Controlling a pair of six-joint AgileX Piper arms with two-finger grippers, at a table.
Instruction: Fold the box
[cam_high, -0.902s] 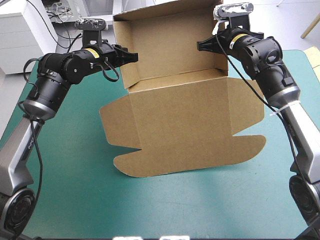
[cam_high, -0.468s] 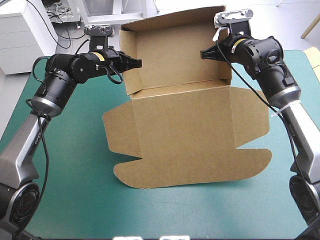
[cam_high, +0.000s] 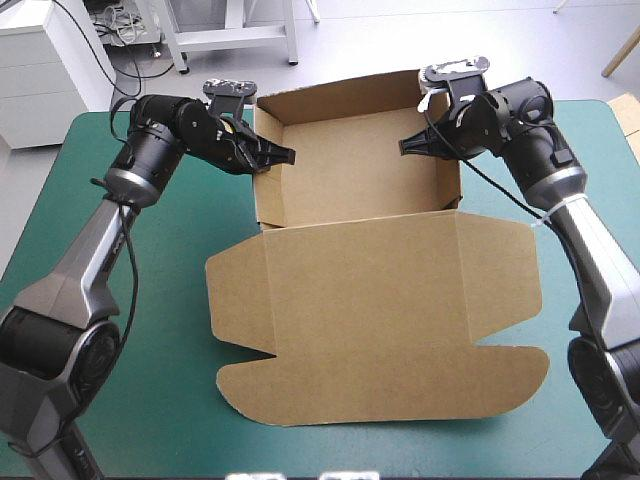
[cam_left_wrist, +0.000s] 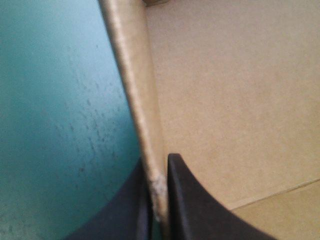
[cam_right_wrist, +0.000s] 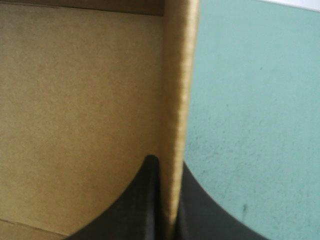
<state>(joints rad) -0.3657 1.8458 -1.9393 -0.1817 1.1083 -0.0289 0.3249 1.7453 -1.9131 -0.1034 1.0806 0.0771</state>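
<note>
The brown box (cam_high: 370, 290) stands as an open tray at the far middle of the table, its lid lying flat toward the near edge. My left gripper (cam_high: 272, 157) is shut on the tray's left wall; in the left wrist view the wall's edge (cam_left_wrist: 137, 100) runs between the black fingers (cam_left_wrist: 187, 200). Over on the other side, my right gripper (cam_high: 420, 145) is shut on the right wall, whose edge (cam_right_wrist: 177, 100) rises between its fingers (cam_right_wrist: 145, 200). Both arms reach in from the sides at wall height.
Bare teal-green cover (cam_high: 150, 330) lies left, right and in front of the flat lid. The lid's rounded tabs (cam_high: 240, 380) reach close to the near edge. A white cabinet (cam_high: 40, 70) stands beyond the table's far left corner.
The raised tray part has tipped down from standing upright toward lying on the table. Both grippers moved down with its side walls, and the lid slid slightly nearer.
</note>
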